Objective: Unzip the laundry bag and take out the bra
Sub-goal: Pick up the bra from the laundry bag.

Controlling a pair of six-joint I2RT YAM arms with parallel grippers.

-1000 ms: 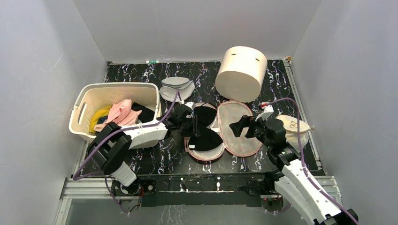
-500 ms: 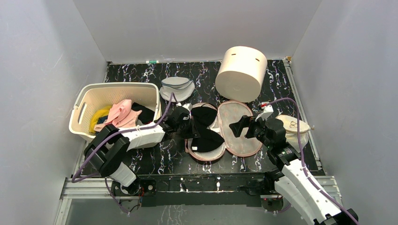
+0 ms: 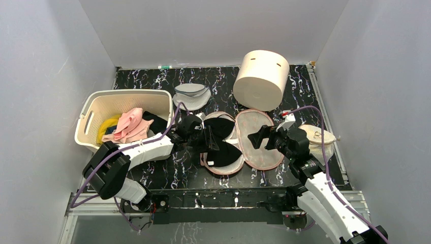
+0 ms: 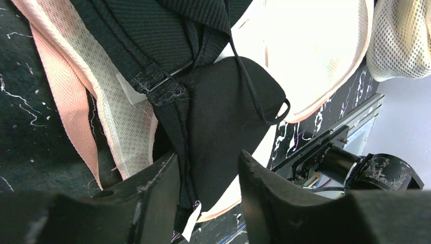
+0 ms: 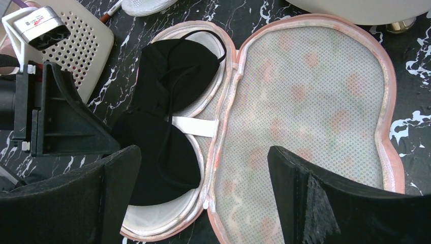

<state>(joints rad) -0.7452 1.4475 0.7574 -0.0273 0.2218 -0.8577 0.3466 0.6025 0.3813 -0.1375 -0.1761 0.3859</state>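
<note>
from above, your left gripper [image 3: 207, 141] has risen a little, dragging the bra [image 3: 221, 152] up from the open laundry bag [image 3: 260, 140]. left wrist: jaws pinch bra fabric. right wrist: right gripper [image 5: 203, 193] jaws spread, empty, above the bag.

One camera looks down from above; both close wrist cameras share the laundry bag [image 3: 239, 142].

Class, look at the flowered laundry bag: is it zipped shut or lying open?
Open. The laundry bag lies spread in two halves, mesh lining up; the black bra rests in the left half.
</note>
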